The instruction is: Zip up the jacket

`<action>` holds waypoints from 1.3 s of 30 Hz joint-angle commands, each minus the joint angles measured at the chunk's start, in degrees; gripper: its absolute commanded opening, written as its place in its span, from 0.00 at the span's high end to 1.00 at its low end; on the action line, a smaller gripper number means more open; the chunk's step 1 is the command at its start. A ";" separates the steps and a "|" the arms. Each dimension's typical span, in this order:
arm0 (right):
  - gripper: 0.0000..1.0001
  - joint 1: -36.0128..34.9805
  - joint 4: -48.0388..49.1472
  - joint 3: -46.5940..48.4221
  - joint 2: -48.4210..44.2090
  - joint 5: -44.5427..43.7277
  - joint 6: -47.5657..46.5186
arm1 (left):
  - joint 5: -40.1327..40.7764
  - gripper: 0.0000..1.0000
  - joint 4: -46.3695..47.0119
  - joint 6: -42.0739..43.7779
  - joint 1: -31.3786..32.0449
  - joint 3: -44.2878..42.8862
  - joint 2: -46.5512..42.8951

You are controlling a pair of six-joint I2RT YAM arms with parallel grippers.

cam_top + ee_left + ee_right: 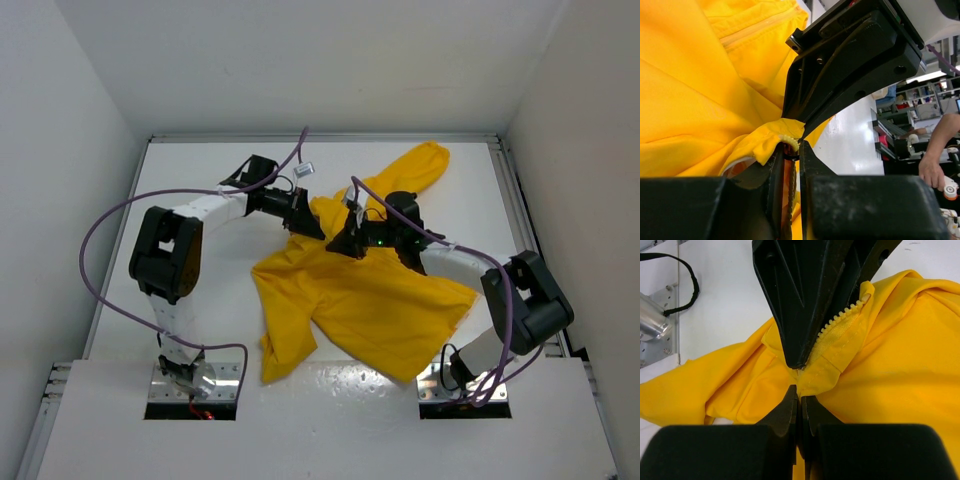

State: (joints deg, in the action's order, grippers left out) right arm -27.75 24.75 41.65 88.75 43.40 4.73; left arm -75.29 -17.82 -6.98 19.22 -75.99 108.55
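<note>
The yellow jacket (370, 300) lies crumpled in the middle of the white table (200, 180), one sleeve reaching to the far right. Both grippers meet at its far left edge. My left gripper (308, 225) comes in from the left. In the left wrist view its fingers (791, 147) stand almost together, with the toothed zipper strip (790, 185) and a fold of jacket (700, 100) pinched between them. My right gripper (347, 243) (800, 392) is shut on the jacket's hem (825, 375) just below the row of zipper teeth (840, 317). The two grippers' tips nearly touch.
White walls enclose the table on the left, back and right. Purple cables (100, 240) loop off both arms. The right arm's elbow (525, 295) stands by the right edge. Beyond the table, the left wrist view shows benches and a person's arm (935, 150).
</note>
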 commanded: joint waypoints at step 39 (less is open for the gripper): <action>0.00 29.64 -53.40 14.73 -11.21 -14.93 -6.20 | 49.41 0.00 -13.64 9.09 -22.91 -21.77 -4.03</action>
State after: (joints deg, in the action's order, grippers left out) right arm -3.25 -11.20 59.09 81.97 29.98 4.32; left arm -36.60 -25.50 -2.04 -4.27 -100.88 109.54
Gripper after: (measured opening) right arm 0.996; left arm 0.997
